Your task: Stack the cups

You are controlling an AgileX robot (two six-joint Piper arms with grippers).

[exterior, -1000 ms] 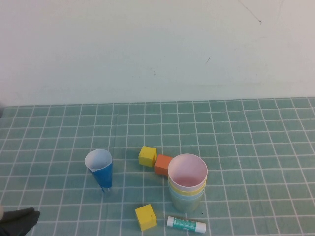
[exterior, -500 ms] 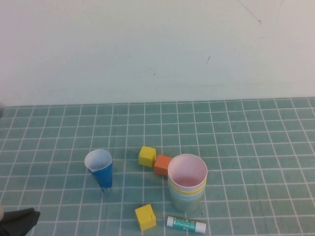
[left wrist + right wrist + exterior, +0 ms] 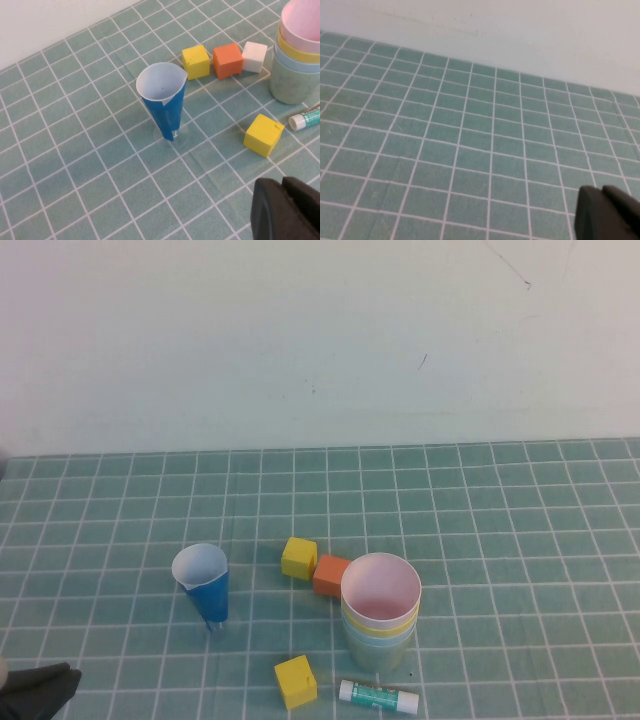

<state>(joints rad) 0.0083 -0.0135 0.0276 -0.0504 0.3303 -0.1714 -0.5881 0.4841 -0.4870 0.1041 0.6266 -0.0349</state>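
1. Standing near the middle of the green gridded mat (image 3: 520,540), slightly right and toward the near edge, are the cups (image 3: 380,615), nested into one upright stack.
2. The pink cup (image 3: 381,590) sits on top with its mouth open upward; the yellow cup (image 3: 372,624) rim shows just under it, then the light blue cup (image 3: 380,637), and the pale green cup (image 3: 378,655) at the bottom rests on the mat.
3. The left gripper (image 3: 35,690) is held above the near left corner of the mat, well apart from the stack; its dark fingers are pressed together and hold nothing.
4. The right gripper (image 3: 607,212) does not show in the high view; its wrist view has it over bare mat, fingers closed together and empty.
5. A dark-blue cone cup (image 3: 205,585) with a white inside stands upright to the left of the stack, apart from it.
6. An orange block (image 3: 331,575) sits close to the stack's far left side, and a yellow block (image 3: 299,557) sits just beside it on the left.
7. A white block (image 3: 254,56) shows only in the left wrist view, next to the orange one and by the stack.
8. A second yellow block (image 3: 296,681) lies near of the stack, to its left.
9. A glue stick (image 3: 378,696) lies on its side just near of the stack.
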